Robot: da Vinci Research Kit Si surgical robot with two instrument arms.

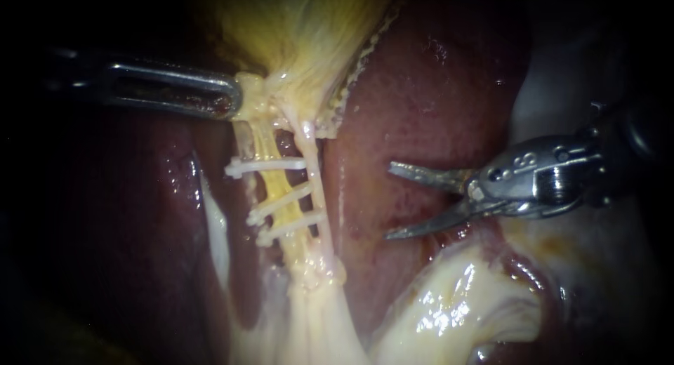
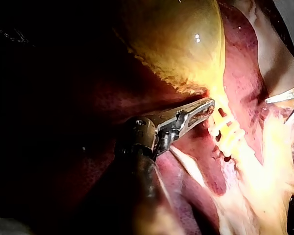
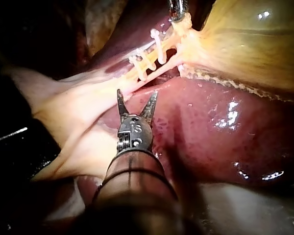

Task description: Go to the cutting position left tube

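Note:
Two pale tubes [image 1: 309, 170] run down from the yellow gallbladder [image 1: 302, 28], side by side. Three white clips [image 1: 267, 166] cross them, one higher and two close together lower down [image 1: 284, 210]. My left instrument [image 1: 230, 102] comes in from the left, its jaws shut on the tissue at the gallbladder's neck. My right instrument [image 1: 390, 200] has two thin blades standing open over the liver [image 1: 421, 91], clearly right of the tubes and touching neither. In the right wrist view the open blades [image 3: 137, 98] point toward the clips [image 3: 147, 56], short of them.
Dark red liver lies on both sides of the tubes. Glossy pale fatty tissue [image 1: 449, 309] bulges below the right instrument. A whitish band [image 1: 214, 224] runs down left of the tubes. The gallbladder [image 2: 176, 39] fills the space beyond the left instrument's jaws [image 2: 206, 105].

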